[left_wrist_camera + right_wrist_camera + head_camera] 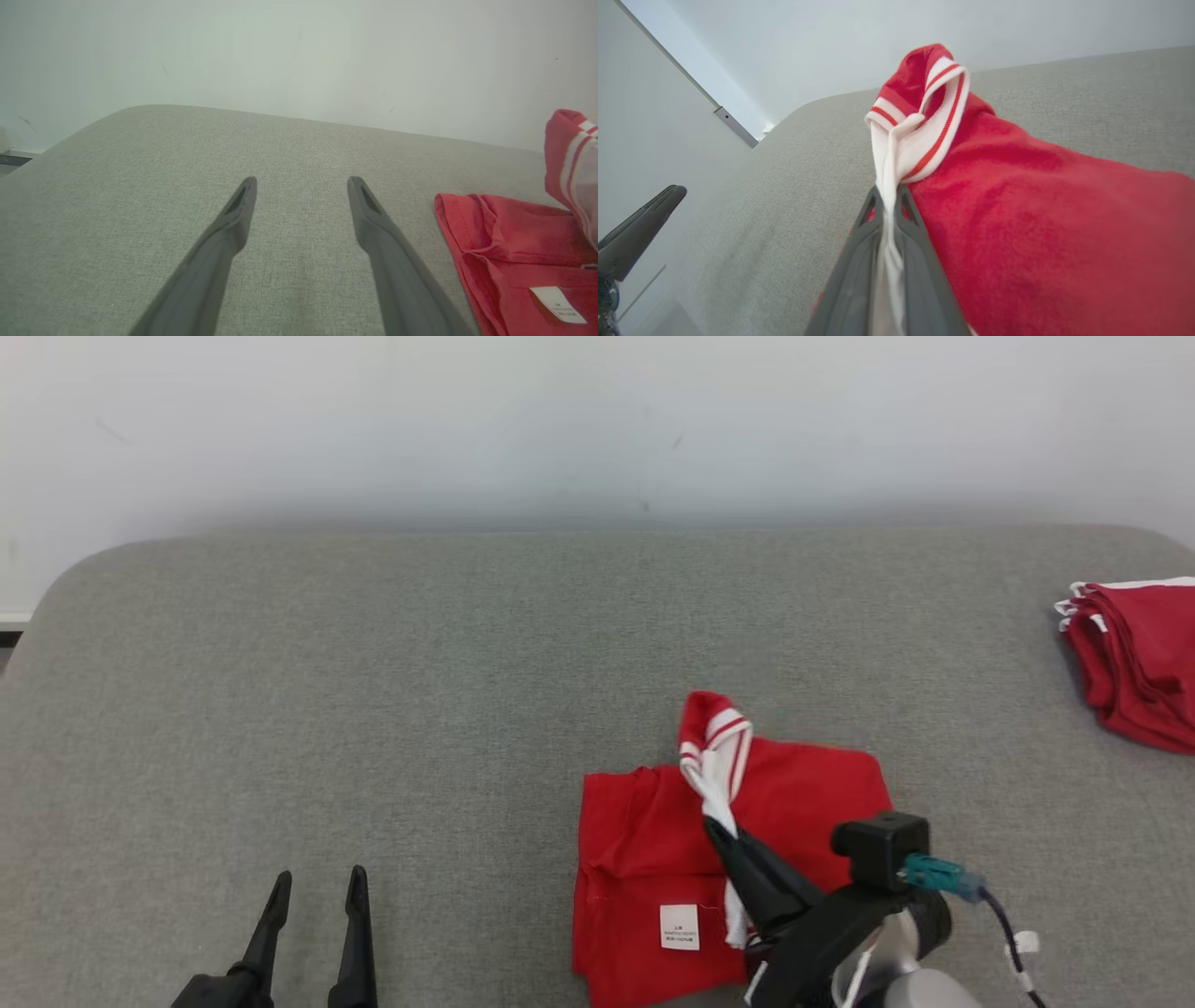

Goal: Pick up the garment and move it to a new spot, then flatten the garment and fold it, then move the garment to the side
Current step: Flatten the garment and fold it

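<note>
**Asker:** Why does the striped band [714, 747] stand up like that?

**Me:** My right hand [709, 825] is clamped on it. It holds the white-and-red ribbing up off the rest of the red garment [644, 840], which lies by the front edge of the grey padded surface [373, 663], right of the middle. I judge the grip is there to fold the banded end over onto the garment.

**Asker:** And the other hand?

**Me:** My left hand [320, 877] hovers empty, fingers apart, near the front edge and left of the garment without touching it. It is well placed to take a second edge.

**Asker:** Room to move?

**Me:** Plenty. The surface is bare to the left and toward the far edge. A folded red pile [1134, 663] sits at the right edge, well apart. The garment's near hem may reach the front edge, but it is cut off from view, so I cannot tell.
</note>
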